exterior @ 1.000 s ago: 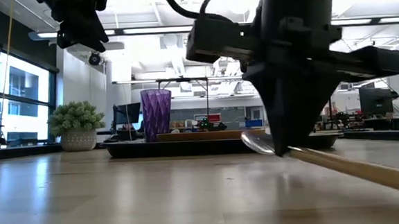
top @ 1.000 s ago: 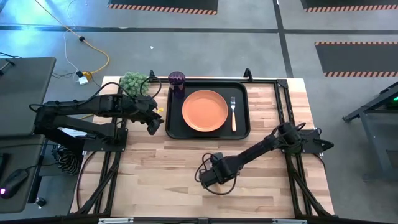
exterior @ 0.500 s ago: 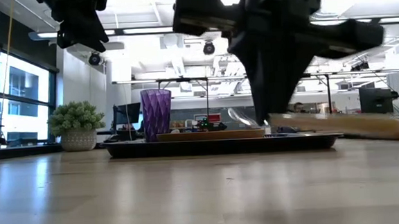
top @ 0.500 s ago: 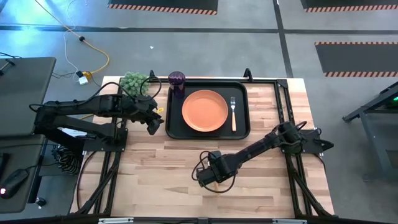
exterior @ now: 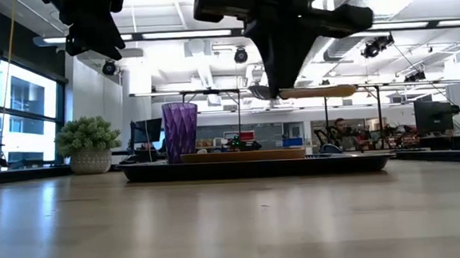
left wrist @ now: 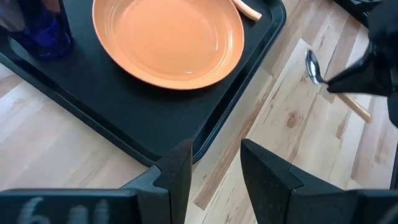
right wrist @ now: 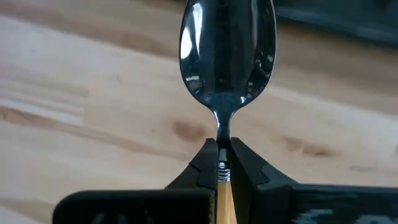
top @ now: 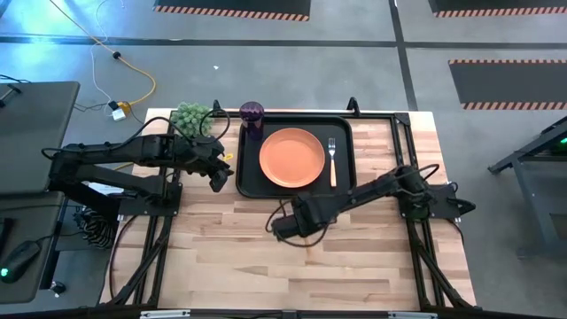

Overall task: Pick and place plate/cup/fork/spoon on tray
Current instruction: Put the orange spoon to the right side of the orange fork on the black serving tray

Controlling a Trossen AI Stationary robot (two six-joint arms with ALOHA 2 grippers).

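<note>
My right gripper (top: pixel 288 223) is shut on the spoon (exterior: pixel 308 93), which has a silver bowl (right wrist: pixel 227 50) and a yellowish handle. It holds the spoon high above the bare table, just in front of the black tray (top: pixel 249 187). On the tray lie the orange plate (top: pixel 291 158) and, to its right, the fork (top: pixel 332 159). The purple cup (top: pixel 252 115) stands in the tray's far left corner. My left gripper (top: pixel 219 177) is open and empty, raised by the tray's left rim. My right gripper pinches the spoon between its two fingers where the metal neck meets the handle (right wrist: pixel 222 168). The fingers point down from above. The spoon is level and lifted clear of the table, with its handle (exterior: pixel 324 92) sticking out sideways.
A green plant ball (top: pixel 190 117) in a pot stands at the table's far left, beside the cup. The left wrist view shows the tray's near corner (left wrist: pixel 186 134) and, beyond it, my right gripper (left wrist: pixel 367 68) with the spoon (left wrist: pixel 313 65).
My right gripper has risen and gone toward the table's far edge and the tray, carrying the spoon. The spoon was low and slanting down toward the near side. It now hangs level and well above the table.
</note>
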